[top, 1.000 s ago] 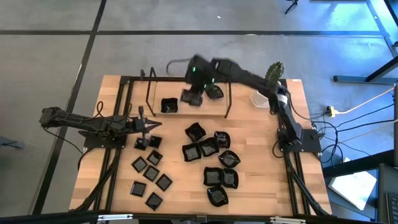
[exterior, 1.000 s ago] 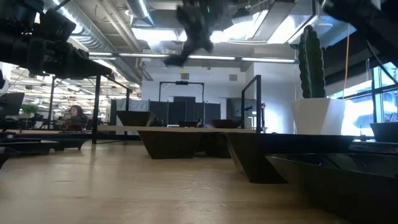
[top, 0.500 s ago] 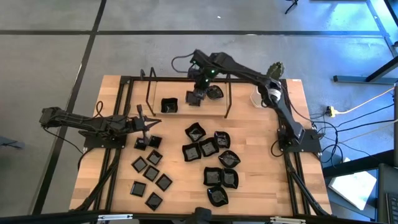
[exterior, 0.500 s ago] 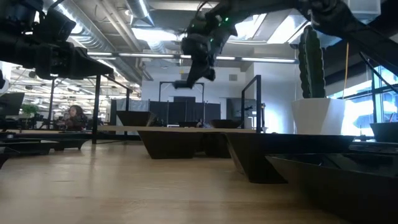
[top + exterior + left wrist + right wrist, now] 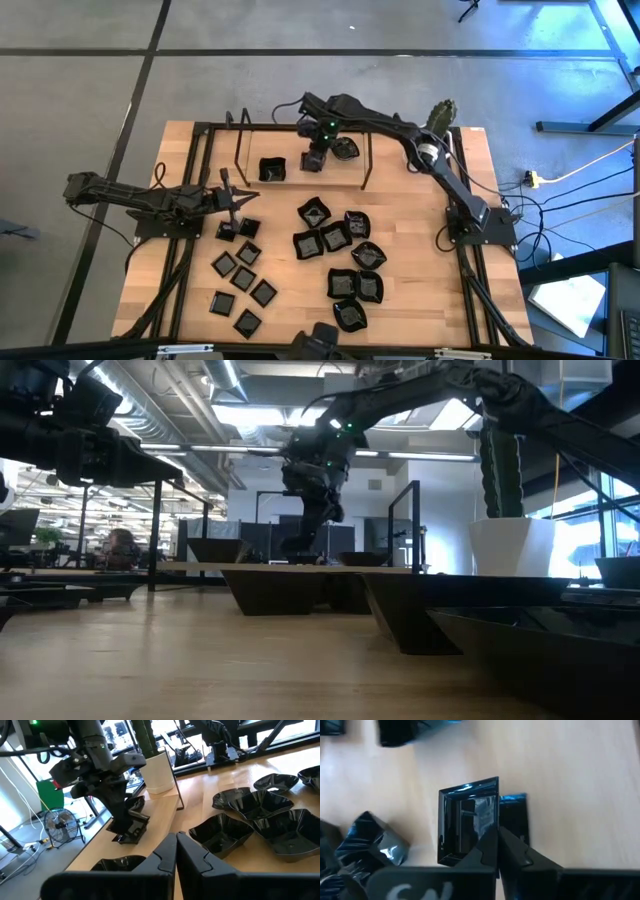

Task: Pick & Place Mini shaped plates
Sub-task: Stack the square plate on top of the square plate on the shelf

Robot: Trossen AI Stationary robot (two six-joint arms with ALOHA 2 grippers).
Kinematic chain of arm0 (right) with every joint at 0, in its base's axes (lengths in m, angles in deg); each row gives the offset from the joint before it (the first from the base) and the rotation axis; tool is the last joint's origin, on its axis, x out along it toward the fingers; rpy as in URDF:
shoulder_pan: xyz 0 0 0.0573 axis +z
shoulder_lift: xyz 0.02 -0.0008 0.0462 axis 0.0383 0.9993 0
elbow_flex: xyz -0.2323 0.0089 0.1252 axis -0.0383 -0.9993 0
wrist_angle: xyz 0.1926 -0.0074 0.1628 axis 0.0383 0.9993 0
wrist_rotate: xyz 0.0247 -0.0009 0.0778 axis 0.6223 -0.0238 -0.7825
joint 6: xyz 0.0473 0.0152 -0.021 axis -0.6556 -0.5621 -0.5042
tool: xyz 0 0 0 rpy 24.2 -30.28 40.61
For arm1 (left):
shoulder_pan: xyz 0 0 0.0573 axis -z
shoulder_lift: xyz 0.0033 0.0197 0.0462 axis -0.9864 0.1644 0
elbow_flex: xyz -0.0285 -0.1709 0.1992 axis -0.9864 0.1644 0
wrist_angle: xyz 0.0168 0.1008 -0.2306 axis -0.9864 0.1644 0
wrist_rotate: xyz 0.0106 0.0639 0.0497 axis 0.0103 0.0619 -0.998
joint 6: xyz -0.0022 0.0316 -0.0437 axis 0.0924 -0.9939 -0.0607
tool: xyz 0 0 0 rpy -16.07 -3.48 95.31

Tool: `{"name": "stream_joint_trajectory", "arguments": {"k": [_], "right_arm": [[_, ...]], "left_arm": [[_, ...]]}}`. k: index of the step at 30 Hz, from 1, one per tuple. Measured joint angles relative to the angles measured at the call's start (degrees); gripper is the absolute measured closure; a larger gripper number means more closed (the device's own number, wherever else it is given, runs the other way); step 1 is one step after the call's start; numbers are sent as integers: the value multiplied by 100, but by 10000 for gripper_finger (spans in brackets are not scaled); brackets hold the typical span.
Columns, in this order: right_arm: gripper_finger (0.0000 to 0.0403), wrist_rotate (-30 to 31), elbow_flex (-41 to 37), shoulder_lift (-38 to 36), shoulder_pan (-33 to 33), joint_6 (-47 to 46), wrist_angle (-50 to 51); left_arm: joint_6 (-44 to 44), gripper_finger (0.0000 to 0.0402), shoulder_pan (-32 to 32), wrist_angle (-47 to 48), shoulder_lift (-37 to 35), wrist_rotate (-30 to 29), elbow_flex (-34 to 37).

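Right gripper (image 5: 314,160) closed on rim of a raised-rim square plate (image 5: 468,820), plate down on the raised wooden shelf (image 5: 290,182) at table's far edge; on the same shelf, another square dish (image 5: 271,169) and a wavy-edged dish (image 5: 345,149), both empty; remaining mini plates (image 5: 340,262) lie empty on the table (image 5: 420,300); left gripper (image 5: 243,201) closed, holding nothing, beside the small flat squares (image 5: 240,280).

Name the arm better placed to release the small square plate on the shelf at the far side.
Right. The right gripper is already down over the shelf, jaws shut on the small square plate. The left gripper waits shut and empty above the left group.
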Motion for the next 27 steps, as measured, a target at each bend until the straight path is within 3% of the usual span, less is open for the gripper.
{"name": "stream_joint_trajectory", "arguments": {"k": [20,27], "right_arm": [[394,63,1,158,-140,-26,52],[375,110,-39,210,-144,159,-43]], "left_arm": [[133,394,1,2,0,7,0],[133,399,-1,0,0,4,0]]}}
